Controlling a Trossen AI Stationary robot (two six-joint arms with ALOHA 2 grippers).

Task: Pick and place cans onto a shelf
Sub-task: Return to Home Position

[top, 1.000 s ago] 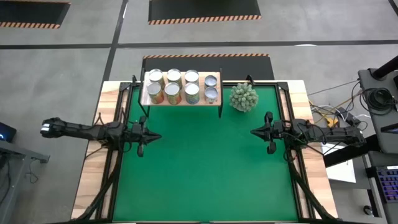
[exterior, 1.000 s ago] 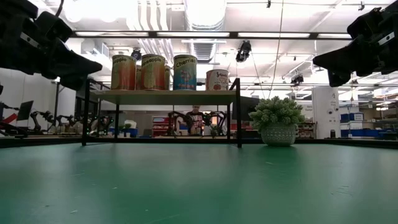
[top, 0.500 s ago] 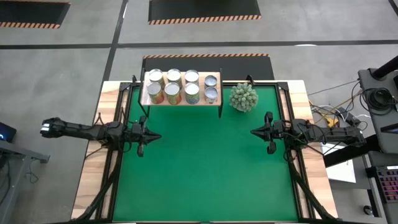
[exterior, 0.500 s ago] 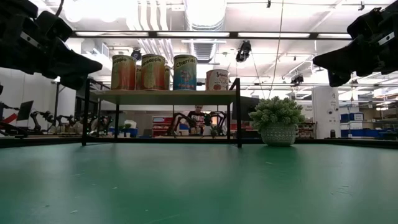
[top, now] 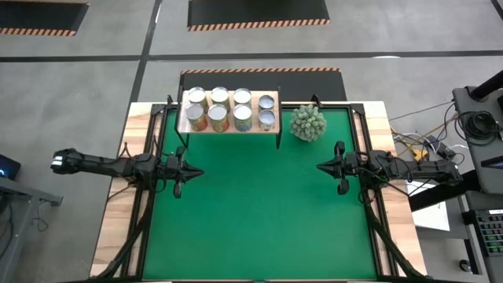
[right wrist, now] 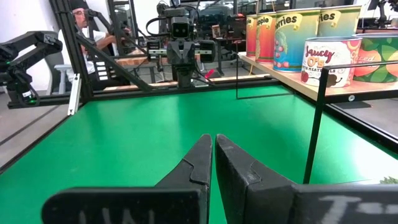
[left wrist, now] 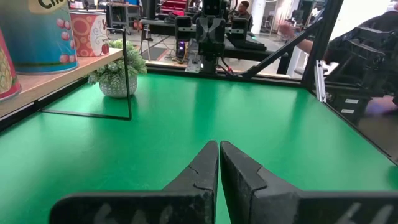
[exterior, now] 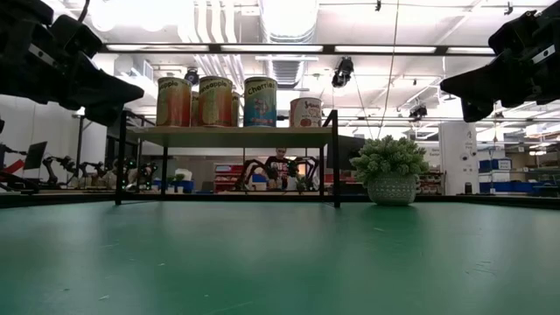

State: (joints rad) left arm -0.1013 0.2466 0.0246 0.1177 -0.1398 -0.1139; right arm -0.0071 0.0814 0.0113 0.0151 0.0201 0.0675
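Cans (left wrist: 38,37) cut off at edge, plant (right wrist: 390,181) mostly cropped

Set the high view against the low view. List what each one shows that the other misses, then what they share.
Only the high view: all eight cans in two rows of four, seen by their silver tops, and the whole green mat. Only the low view: the front cans' side labels, the black legs under the shelf, the pot of the plant, and a person in the room behind. Both: shelf, cans, plant, left gripper and right gripper.
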